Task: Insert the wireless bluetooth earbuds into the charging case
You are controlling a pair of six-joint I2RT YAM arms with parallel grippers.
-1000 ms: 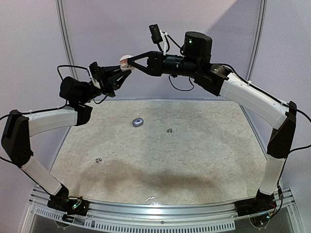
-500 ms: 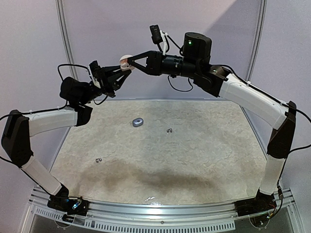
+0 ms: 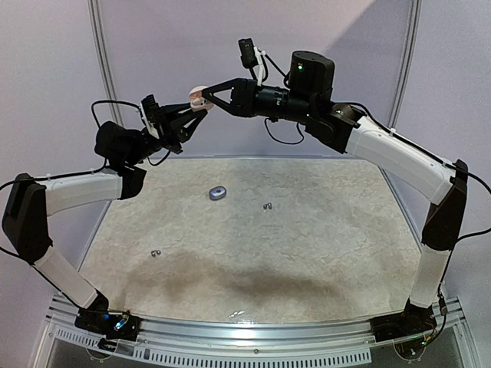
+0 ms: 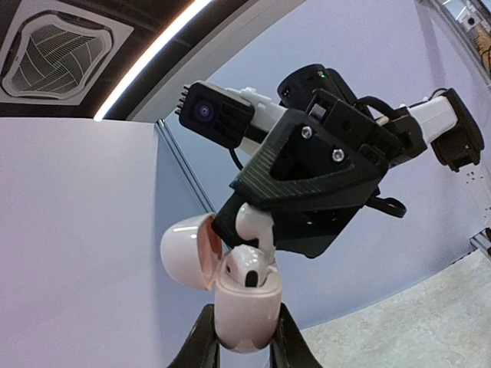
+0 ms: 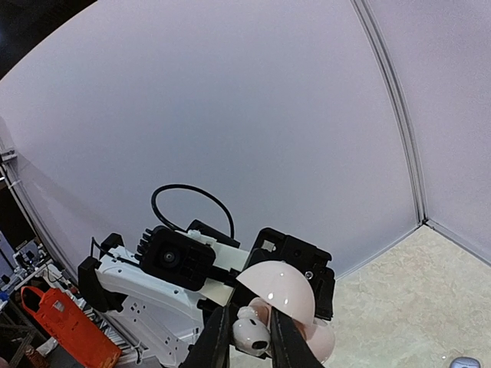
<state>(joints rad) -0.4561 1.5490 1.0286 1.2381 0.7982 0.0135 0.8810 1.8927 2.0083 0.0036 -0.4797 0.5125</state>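
Note:
My left gripper (image 4: 244,343) is raised high and shut on a pale pink charging case (image 4: 245,314) with its lid (image 4: 188,249) open. One white earbud (image 4: 247,274) sits in the case. My right gripper (image 5: 251,341) is shut on a second white earbud (image 5: 252,335) and holds it at the case's mouth, stem down beside the seated one (image 4: 255,224). In the top view both grippers meet in the air, left (image 3: 190,113) and right (image 3: 207,97), at the case (image 3: 198,93). Two dark earbuds (image 3: 268,205) (image 3: 156,253) lie on the table.
A small grey case (image 3: 218,193) lies on the speckled table (image 3: 322,253) at mid left; it also shows in the right wrist view (image 5: 466,363). Purple walls stand behind and at the sides. A metal rail runs along the near edge.
The right gripper with its earbud has edged slightly up and left against the case. The left arm has hardly moved.

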